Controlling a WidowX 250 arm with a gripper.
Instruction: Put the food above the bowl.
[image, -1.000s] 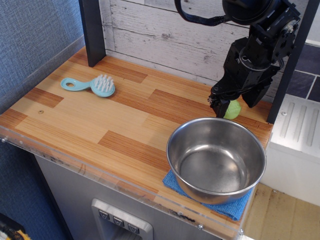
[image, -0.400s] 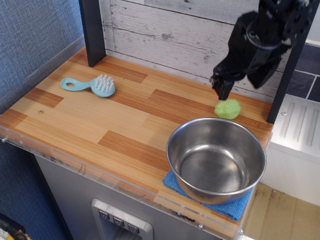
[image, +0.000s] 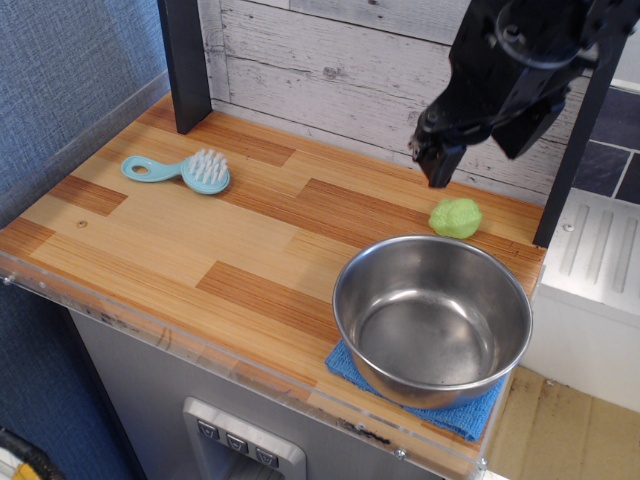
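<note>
Behind bowl (image: 432, 320), food (image: 456, 217) on counter, end effector (image: 437, 165) above, grip unclear

Place: a toy kitchen set up as a robot test bench.
Counter: a wood-plank patterned countertop (image: 200, 240) with a clear plastic front edge, on a grey cabinet with small push buttons (image: 237, 443).
Backdrop: whitewashed plank-look wall panel (image: 330, 60); blue textured wall (image: 60, 60) on the left.
Kitchenware: a stainless-steel bowl (image: 432, 318) on a blue cloth (image: 470, 415), a light-blue dish brush (image: 180, 170), a lime-green toy food piece (image: 456, 217).
Robot: a black robot arm (image: 520, 60) hangs over the back of the counter.
</note>
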